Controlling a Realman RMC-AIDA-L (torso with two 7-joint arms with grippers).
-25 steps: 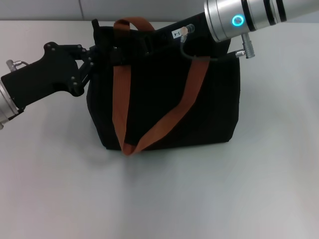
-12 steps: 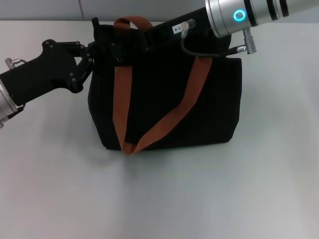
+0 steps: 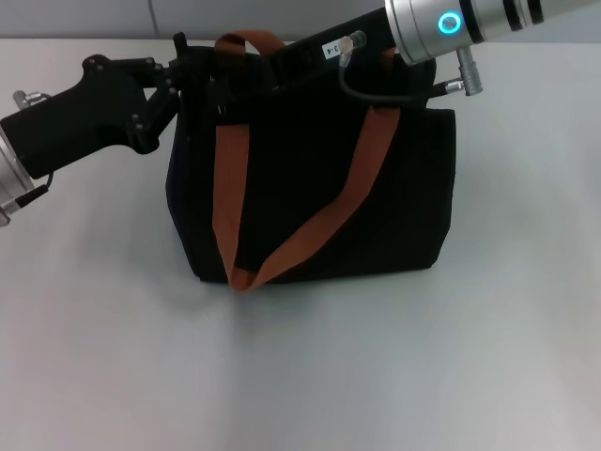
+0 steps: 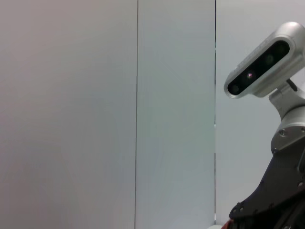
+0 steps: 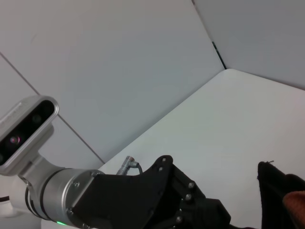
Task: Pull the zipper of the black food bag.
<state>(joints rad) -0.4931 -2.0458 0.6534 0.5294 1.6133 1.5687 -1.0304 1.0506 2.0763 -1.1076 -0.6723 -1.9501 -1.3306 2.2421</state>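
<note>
Large boxy black fabric food bag (image 3: 310, 188) with rust-orange webbing straps (image 3: 225, 178) upright on the white surface (image 3: 376, 366), left hand (image 3: 192, 80) at its far-left top corner, right hand (image 3: 268, 70) over the top, both grips hidden, cannot tell, zipper unseen

Black food bag (image 3: 310, 188): matt black cloth, soft and slightly creased. Handle straps (image 3: 225, 188): rust-orange woven webbing, dull. Left gripper (image 3: 192, 80) housing looks matt black plastic, probably, with small bolts. Right arm's sleeve (image 3: 451, 26): brushed silver metal, satin sheen. Table (image 3: 376, 376): smooth, matt white.
</note>
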